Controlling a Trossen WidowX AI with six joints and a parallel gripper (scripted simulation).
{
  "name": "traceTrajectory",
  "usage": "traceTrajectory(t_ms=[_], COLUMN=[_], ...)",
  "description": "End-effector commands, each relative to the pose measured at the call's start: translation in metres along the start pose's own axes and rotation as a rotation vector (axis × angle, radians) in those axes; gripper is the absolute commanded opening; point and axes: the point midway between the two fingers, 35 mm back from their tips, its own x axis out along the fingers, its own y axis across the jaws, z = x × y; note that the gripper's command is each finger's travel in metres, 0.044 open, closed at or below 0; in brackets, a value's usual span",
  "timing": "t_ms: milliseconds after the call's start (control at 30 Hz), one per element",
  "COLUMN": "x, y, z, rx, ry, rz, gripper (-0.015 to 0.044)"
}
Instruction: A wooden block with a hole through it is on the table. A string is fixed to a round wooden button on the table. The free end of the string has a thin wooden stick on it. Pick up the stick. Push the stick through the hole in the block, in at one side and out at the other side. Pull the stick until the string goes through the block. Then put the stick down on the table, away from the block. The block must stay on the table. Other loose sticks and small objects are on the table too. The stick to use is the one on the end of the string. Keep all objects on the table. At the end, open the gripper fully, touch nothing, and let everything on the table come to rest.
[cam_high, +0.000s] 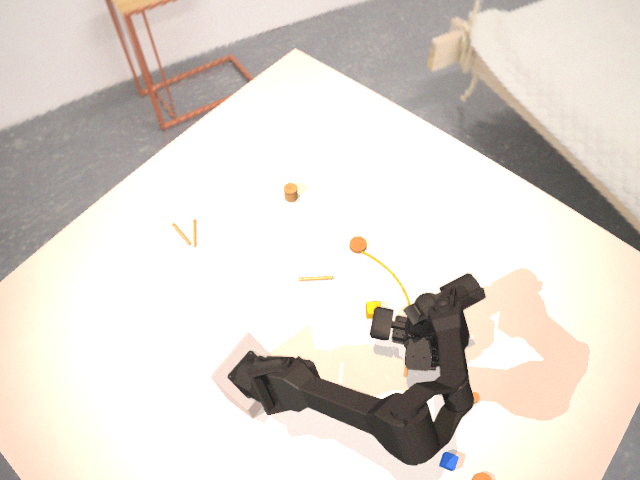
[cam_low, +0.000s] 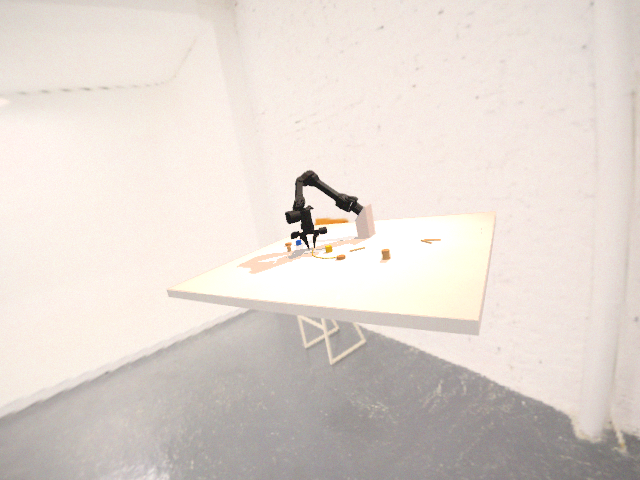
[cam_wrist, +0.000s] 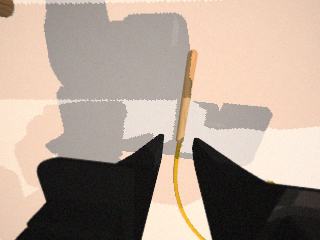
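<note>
The stick (cam_high: 405, 371) (cam_wrist: 185, 110) on the string's end lies on the table, pointing away from me in the wrist view. The yellow string (cam_wrist: 175, 176) (cam_low: 323, 257) curves from it to the round wooden button (cam_high: 357, 244) (cam_low: 340, 256). My gripper (cam_high: 405, 338) (cam_low: 311, 248) (cam_wrist: 178, 140) points down, partly open and empty. In the wrist view its fingertips stand on either side of the stick's string end, with gaps on both sides. Their exact height above the table is hard to tell. I cannot make out the block with the hole.
A yellow cube (cam_high: 373, 308) (cam_low: 328, 248) is close to the gripper. A loose stick (cam_high: 316, 278), two more farther left, and a wooden cylinder (cam_high: 290, 192) (cam_low: 385, 254) lie apart. A blue cube (cam_high: 449, 461) (cam_low: 298, 242) and orange pieces (cam_high: 481, 476) (cam_high: 475, 397) are near the forearm.
</note>
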Motion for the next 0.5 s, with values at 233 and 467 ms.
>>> traceTrajectory(t_ms=[233, 467], x=[0.0144, 0.0134], y=[-0.0024, -0.0014], z=[0.0007, 0.0016], rx=[-0.009, -0.004], ry=[-0.001, -0.004], rz=[-0.005, -0.001], gripper=[0.0122, 0.0043])
